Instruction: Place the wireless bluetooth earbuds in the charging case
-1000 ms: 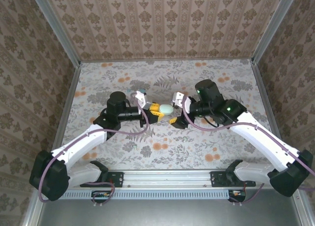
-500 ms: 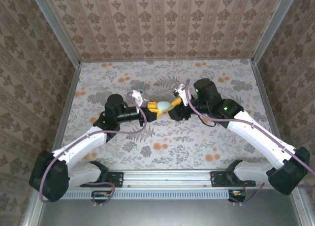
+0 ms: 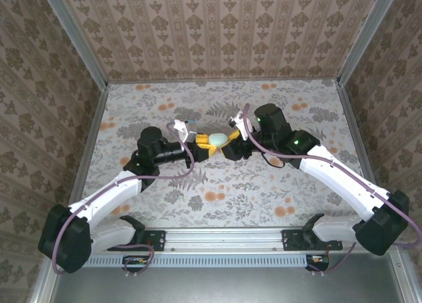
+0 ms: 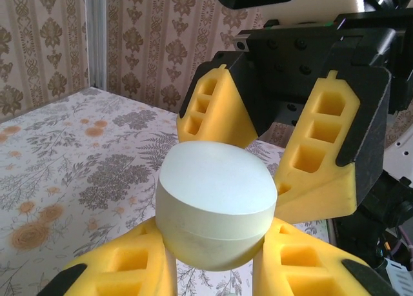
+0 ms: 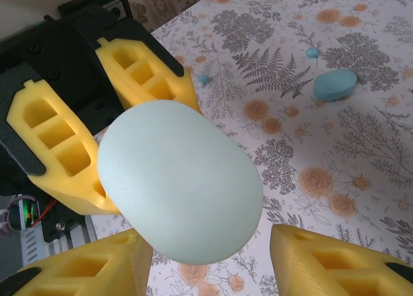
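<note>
A mint-green oval charging case [image 3: 217, 139] hangs above the table with its lid closed. My left gripper [image 3: 208, 142] is shut on its lower half; in the left wrist view the case [image 4: 216, 202] sits between the yellow fingers [image 4: 116, 270]. My right gripper [image 3: 229, 143] faces it from the other side. Its jaws stand open on either side of the case [image 5: 179, 183], with a gap at the right finger [image 5: 342, 264]. Two tiny light-blue earbuds [image 5: 312, 52] [image 5: 204, 78] lie on the table below.
A teal-blue oval case [image 5: 335, 84] lies on the floral tablecloth [image 5: 361, 154] near one earbud. Patterned walls close off the back and sides of the table [image 3: 297, 98]. Both arms meet over the middle.
My right gripper has swung left and up to the case, and its jaws have narrowed around it. The left gripper has lifted the case slightly up and back.
</note>
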